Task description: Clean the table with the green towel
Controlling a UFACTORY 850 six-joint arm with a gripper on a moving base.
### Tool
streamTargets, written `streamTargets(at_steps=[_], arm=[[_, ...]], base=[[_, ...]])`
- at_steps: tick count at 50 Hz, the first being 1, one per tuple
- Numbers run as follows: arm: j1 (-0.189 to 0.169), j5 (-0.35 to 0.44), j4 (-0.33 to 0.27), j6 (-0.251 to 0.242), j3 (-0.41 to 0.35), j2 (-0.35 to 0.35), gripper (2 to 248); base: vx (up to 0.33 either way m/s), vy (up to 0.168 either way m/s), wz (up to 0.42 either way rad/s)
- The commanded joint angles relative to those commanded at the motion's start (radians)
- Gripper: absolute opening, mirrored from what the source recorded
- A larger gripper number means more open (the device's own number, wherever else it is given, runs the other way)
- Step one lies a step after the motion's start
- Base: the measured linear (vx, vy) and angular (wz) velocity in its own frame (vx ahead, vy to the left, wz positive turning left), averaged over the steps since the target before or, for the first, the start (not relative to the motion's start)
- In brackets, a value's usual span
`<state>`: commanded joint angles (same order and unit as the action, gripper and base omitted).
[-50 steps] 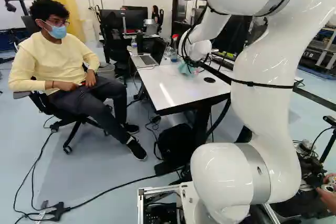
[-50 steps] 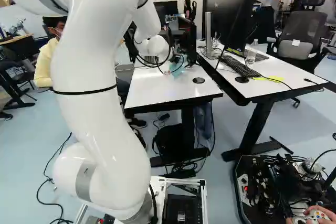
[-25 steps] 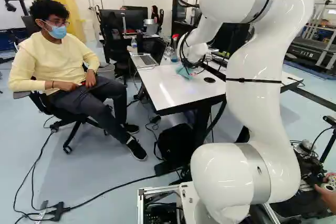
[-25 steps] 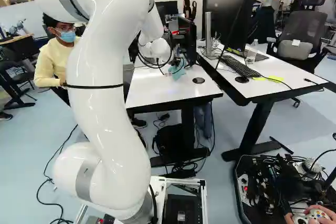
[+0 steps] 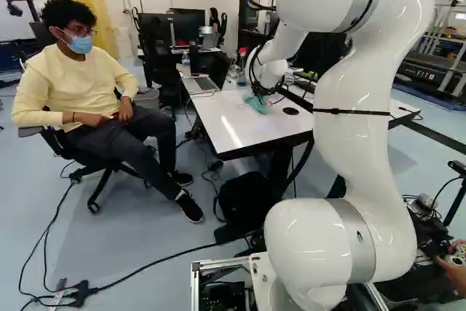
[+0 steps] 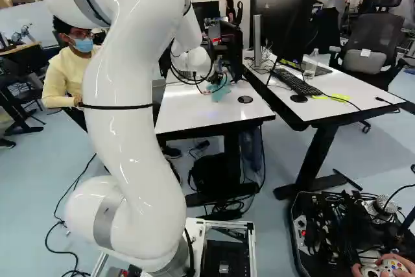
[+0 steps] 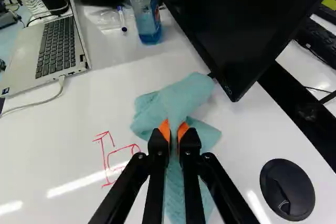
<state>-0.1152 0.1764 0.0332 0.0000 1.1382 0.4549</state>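
While its smooth, glossy links rise close by, the arm (image 5: 364,143) has its elbow lower in the left base view than one second ago. The claw (image 6: 217,78) pinches a fold of soft, crumpled green towel (image 7: 181,95) between orange pads (image 7: 165,129). That cloth lies on the shiny white table (image 5: 240,132), near a round black cap (image 7: 287,192), and has slid slightly toward the base; its near end is partly hidden by the fingers and cut off. Thin red lines (image 7: 103,156) show beside it. Farther off stands a clear bottle (image 7: 148,19).
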Motion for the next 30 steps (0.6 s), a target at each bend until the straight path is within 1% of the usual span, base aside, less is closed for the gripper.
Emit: streamTargets(at_steps=[30], arm=[[0.000, -0.120, 0.000, 0.000, 0.000, 0.000, 37]], base=[[0.000, 0.000, 0.000]])
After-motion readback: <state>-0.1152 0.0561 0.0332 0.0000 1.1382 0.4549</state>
